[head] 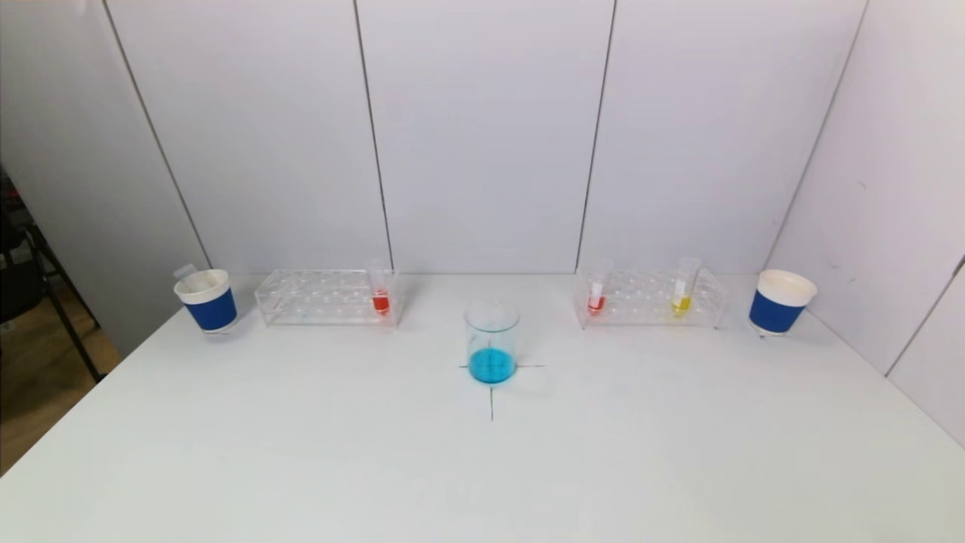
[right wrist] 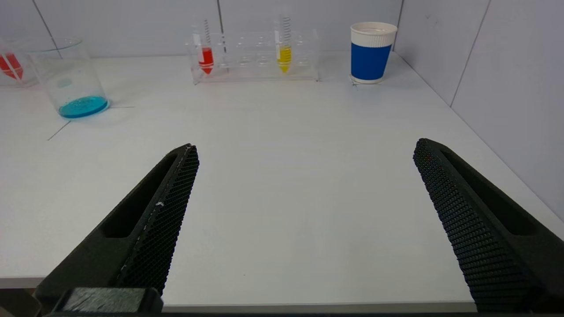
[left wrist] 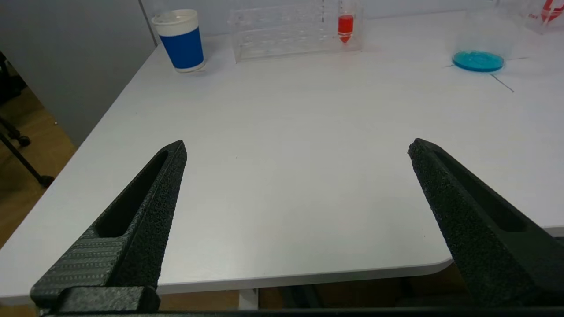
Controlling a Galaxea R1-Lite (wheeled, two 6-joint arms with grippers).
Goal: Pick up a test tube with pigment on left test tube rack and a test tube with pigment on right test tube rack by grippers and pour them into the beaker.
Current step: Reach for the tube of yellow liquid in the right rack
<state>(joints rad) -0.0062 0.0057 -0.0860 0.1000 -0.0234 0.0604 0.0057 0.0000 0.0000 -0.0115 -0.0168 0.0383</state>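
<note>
**Both arms above the table, jaws wide**

Neither arm shows in the head view, both sit below or behind its field. Left gripper (left wrist: 295, 147): seen only from its own wrist camera, two black textured fingers (left wrist: 145, 207) splayed fully apart, nothing between them, tips hovering level over the near edge of the table (left wrist: 282, 132), touching nothing. Right gripper (right wrist: 304, 147): same pose on its own wrist camera, mesh-patterned fingers (right wrist: 158, 211) spread wide, empty, hanging above the near edge, no contact.
</note>
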